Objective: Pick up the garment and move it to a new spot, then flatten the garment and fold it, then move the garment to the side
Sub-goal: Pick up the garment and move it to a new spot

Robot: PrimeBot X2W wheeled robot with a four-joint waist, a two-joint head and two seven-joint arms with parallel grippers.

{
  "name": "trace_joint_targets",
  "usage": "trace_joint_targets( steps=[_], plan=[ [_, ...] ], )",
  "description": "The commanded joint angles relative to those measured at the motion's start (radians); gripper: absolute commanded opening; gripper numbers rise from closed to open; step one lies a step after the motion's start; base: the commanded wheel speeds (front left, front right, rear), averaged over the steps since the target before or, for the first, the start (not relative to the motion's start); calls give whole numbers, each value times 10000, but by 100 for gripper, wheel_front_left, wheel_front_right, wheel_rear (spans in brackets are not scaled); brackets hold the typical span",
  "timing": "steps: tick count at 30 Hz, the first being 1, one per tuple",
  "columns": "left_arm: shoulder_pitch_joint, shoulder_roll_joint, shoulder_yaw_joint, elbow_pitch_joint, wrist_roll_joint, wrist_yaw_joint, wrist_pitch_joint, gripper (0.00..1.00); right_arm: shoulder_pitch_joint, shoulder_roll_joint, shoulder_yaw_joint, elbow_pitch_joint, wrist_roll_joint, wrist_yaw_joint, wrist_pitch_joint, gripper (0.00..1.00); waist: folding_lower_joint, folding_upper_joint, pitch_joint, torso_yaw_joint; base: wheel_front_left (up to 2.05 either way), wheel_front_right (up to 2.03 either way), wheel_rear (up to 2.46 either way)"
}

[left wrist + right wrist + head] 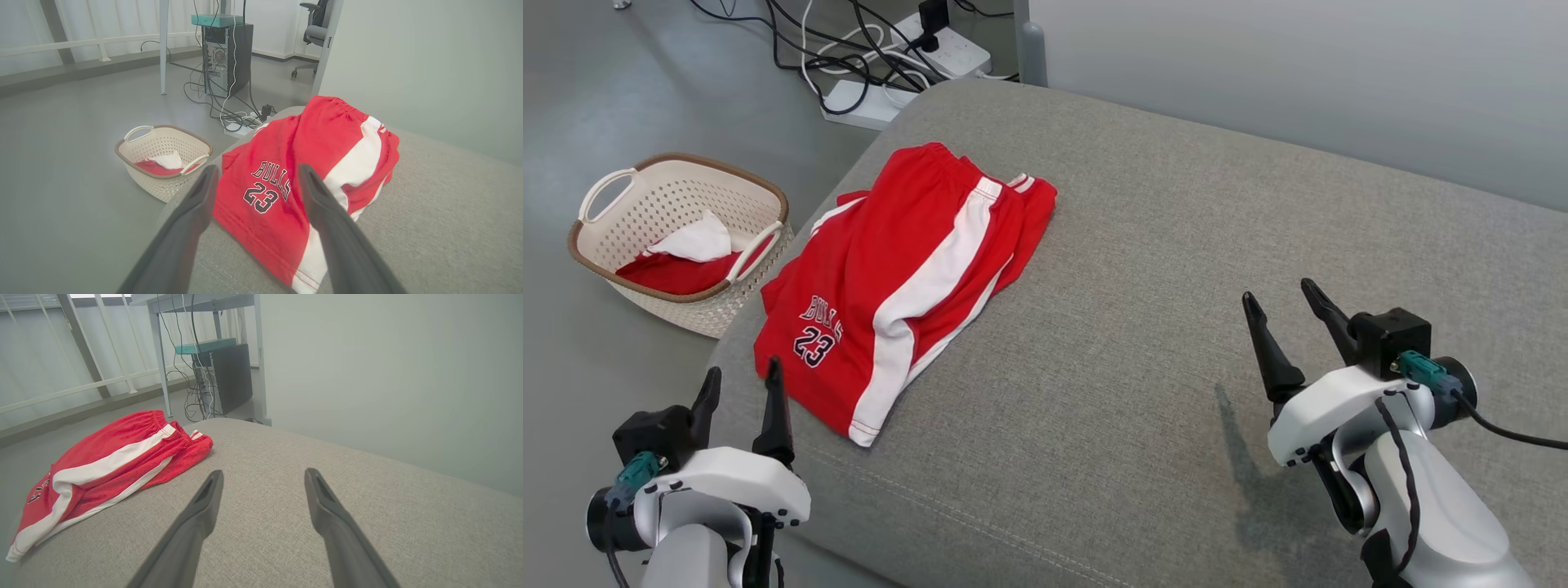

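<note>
The garment [907, 278] is a pair of red basketball shorts with white side stripes and a "23" print, lying folded at the left end of the grey cushioned surface [1176, 286]. It also appears ahead in the left wrist view as the garment [310, 163] and at the left in the right wrist view as the garment [110, 461]. My left gripper [743, 384] hovers open just short of the garment's near hem, holding nothing. Far to the right, my right gripper [1282, 302] stands open and empty over bare cushion.
A cream laundry basket [605, 253] holding red and white cloth sits on the floor left of the cushion. Power strips and tangled cables [882, 57] lie on the floor behind. A grey wall [1298, 73] backs the cushion. A computer tower [226, 57] stands farther off.
</note>
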Motion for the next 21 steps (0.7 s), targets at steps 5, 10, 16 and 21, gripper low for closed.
trace_joint_targets(
  steps=[5,10,16,21],
  plan=[
    [-1047,722,-183,397,-390,-138,-132,100,-435,-140,219,-6,89,42,-136,100,0,0,356,-356,0,0,0],
    [-1898,1379,-1386,1574,-1382,-146,-131,100,-579,-238,250,-5,84,42,-136,100,0,0,745,-734,0,0,0],
    [-2866,2116,-2817,2529,-3280,-148,58,100,-821,-334,243,38,59,42,-136,100,0,0,1215,-1236,0,0,0],
    [-3324,2888,-3866,2766,-5097,-148,423,100,-1031,-430,242,21,23,42,-136,100,0,0,1668,-1666,0,0,0]
  ],
)
